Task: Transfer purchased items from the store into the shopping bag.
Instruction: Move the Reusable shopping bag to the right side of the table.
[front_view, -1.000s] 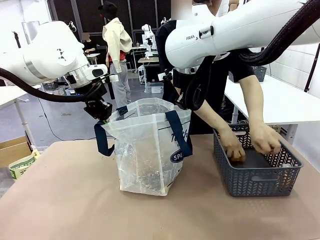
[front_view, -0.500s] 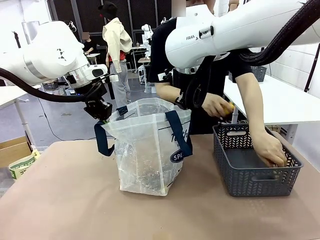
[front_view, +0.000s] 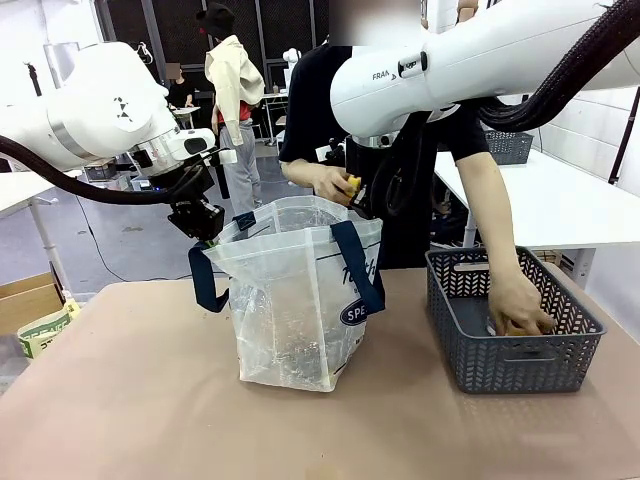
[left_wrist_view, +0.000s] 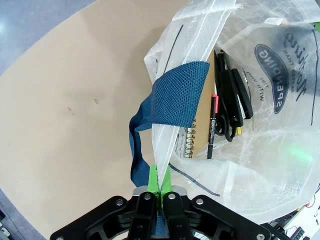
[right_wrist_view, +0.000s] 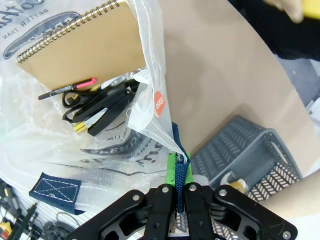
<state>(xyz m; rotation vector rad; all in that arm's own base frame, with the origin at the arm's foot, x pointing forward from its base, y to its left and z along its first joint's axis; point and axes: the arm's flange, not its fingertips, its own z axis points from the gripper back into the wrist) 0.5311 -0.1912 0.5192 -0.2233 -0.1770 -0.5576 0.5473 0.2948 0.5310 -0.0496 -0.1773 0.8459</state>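
Note:
The clear shopping bag (front_view: 290, 310) with navy straps stands open mid-table. My left gripper (front_view: 208, 230) is shut on its left rim and strap (left_wrist_view: 175, 95), my right gripper (front_view: 364, 206) shut on the right rim and strap. A person's hand holds a yellow-topped item (front_view: 352, 184) just above the bag's mouth. Their other hand (front_view: 520, 312) reaches into the dark grey basket (front_view: 510, 365) on the right. Inside the bag lie a brown spiral notebook (right_wrist_view: 85, 45), black scissors (right_wrist_view: 82, 102) and pens (left_wrist_view: 212, 125). The green pads (left_wrist_view: 154, 176) meet on the bag's edge.
The person stands behind the bag and basket, arms over both. A cardboard box and a green-white packet (front_view: 42, 328) sit off the table's left edge. A white table (front_view: 570, 205) stands behind the basket. Brown tabletop lies in front of the bag.
The person's hand lifted a yellow-topped item out of the basket and carried it left to the bag's mouth. Their other hand stayed in the basket. Both grippers held still.

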